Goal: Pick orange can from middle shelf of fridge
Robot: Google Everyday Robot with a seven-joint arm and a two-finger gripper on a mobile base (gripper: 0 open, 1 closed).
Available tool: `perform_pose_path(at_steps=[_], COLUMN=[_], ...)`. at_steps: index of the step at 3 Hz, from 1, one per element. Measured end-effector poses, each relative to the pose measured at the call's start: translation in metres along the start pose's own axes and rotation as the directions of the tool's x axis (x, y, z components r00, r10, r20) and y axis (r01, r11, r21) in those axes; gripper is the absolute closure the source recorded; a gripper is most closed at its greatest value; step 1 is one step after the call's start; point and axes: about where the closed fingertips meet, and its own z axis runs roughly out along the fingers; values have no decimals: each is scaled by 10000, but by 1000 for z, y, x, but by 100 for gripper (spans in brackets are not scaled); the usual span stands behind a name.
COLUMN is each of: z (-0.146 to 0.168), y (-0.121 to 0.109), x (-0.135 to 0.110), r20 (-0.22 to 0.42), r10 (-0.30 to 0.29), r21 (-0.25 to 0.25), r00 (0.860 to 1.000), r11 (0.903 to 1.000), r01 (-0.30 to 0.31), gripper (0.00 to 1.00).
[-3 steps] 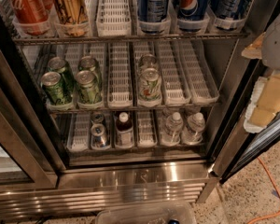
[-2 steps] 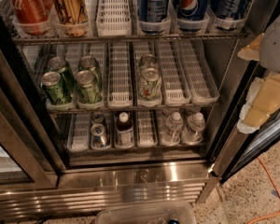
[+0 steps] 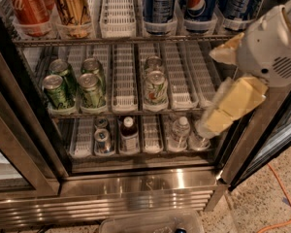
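The orange can (image 3: 72, 6) is a shiny copper-orange can with brown markings. It stands at the front of the second lane from the left on the middle shelf (image 3: 121, 41), next to a red Coca-Cola can (image 3: 26, 6). Blue Pepsi cans (image 3: 201, 1) fill the right lanes. The fridge (image 3: 136, 188) stands open, with its steel base grille below. My gripper (image 3: 228, 106), yellowish under the white arm housing (image 3: 271, 47), hangs at the right in front of the fridge's right side. It is below the middle shelf's level and far to the right of the orange can.
An empty white lane tray (image 3: 117, 8) sits between the orange can and the Pepsi cans. Green cans (image 3: 58, 91) fill the rack below. Bottles and small cans (image 3: 129, 135) stand on the lowest rack. The dark door frame (image 3: 24, 125) is at the left. An orange cable (image 3: 281, 198) lies on the floor.
The arm and gripper have moved left and further into view, from the right edge to in front of the fridge's right racks. The cans have not moved.
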Motion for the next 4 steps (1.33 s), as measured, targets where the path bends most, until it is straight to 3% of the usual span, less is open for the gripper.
perform_pose_path(at_steps=[1, 2, 3, 4], z=[8, 21, 40, 60], y=[11, 11, 3, -25], x=[-48, -89, -117, -165], r20=[1435, 2455, 3034, 3669], r10=[192, 133, 187, 262], r21=[175, 445, 607, 538], r00=[9895, 9693, 9527, 9299], r11=[9996, 9987, 9974, 9973], r01=[-220, -250, -389, -493], gripper=[0, 0, 0, 0])
